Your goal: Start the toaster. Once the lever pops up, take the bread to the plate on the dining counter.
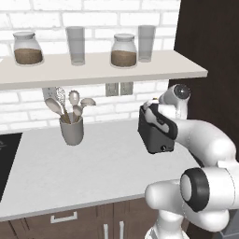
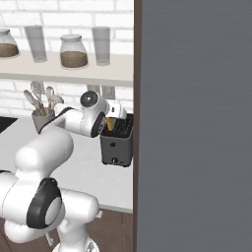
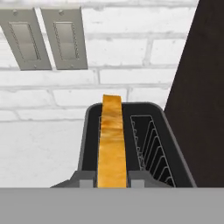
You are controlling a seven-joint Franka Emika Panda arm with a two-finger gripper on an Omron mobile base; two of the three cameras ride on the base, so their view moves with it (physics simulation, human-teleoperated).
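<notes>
Behind toaster (image 3: 131, 144): two wall switches (image 3: 43, 38).

Bread (image 3: 112, 144) upright in toaster's (image 3: 175, 162) left slot, by wall.

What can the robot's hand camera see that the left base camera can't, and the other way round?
Hand view alone: the bread standing on edge in the toaster's left slot, the wire rack in the empty right slot, and the claw with a fingertip on each side of the slice.

Left base view alone: the shelf with two jars and two glasses, the grey utensil cup, and the worktop.

Both: the dark toaster, the white brick wall and the wall outlets.
</notes>
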